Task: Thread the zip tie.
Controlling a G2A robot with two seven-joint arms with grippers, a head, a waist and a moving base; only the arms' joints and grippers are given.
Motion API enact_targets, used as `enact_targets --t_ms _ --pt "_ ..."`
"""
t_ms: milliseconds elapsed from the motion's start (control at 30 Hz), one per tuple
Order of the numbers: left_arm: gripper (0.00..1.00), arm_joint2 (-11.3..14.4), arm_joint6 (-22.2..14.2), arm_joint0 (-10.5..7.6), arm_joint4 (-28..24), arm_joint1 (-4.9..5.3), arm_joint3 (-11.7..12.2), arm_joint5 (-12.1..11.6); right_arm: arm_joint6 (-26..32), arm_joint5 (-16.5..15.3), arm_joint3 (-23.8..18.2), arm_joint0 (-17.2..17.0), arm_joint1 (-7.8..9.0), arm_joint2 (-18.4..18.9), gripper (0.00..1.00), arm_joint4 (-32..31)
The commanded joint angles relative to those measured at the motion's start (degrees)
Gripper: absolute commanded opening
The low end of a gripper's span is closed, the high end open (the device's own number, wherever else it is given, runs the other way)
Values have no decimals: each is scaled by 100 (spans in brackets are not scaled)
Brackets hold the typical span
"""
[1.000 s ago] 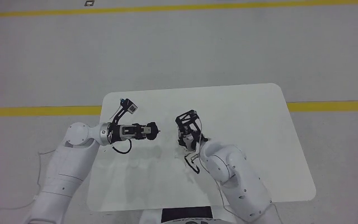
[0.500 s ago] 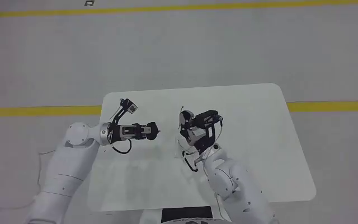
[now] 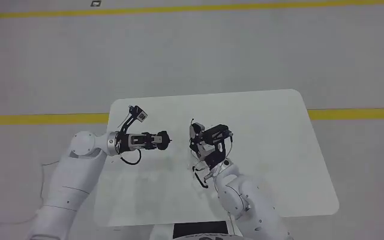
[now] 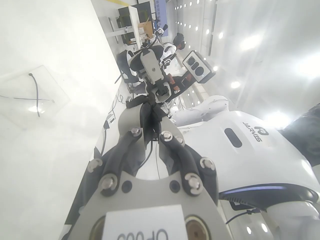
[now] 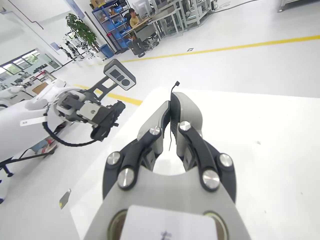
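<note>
Bright even light; ceiling lamps (image 4: 250,43) flare in left wrist view; edges bowed.

The white bench (image 3: 270,120) stands on a pale grey floor (image 3: 240,54) with two yellow lines (image 3: 180,8). In the room behind, a potted plant (image 5: 80,29) stands near blue shelves (image 5: 113,9).

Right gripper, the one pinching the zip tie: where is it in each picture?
Top view: right gripper near the white table's middle.
Left wrist view: farther off, beyond the left gripper.
Right wrist view: close up, shut on the zip tie.
Shared landmark: the white table.
</note>
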Motion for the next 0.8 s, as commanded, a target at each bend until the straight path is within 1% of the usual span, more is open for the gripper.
enact_targets --t_ms 0,67,167,267,367,500,633,767 --pt "0 0 0 0 0 0 0 0 0 0 0 0 0 0 0 0" --pt "0 0 0 0 0 0 0 0 -283 49 -103 -4 1 33 0 51" --pt "0 0 0 0 0 0 0 0 -852 81 -226 -127 12 66 0 57" --pt "0 0 0 0 0 0 0 0 -1416 -9 -324 -271 35 101 0 37" --pt "0 0 0 0 0 0 0 0 -1984 -166 -369 -386 59 124 0 1" --pt "0 0 0 0 0 0 0 0 -2598 -416 -302 -457 98 150 0 -196" --pt "0 0 0 0 0 0 0 0 -2899 -521 -215 -458 125 136 0 -400" --pt "0 0 0 0 0 0 0 0 -2859 -475 -217 -438 132 119 0 -454"
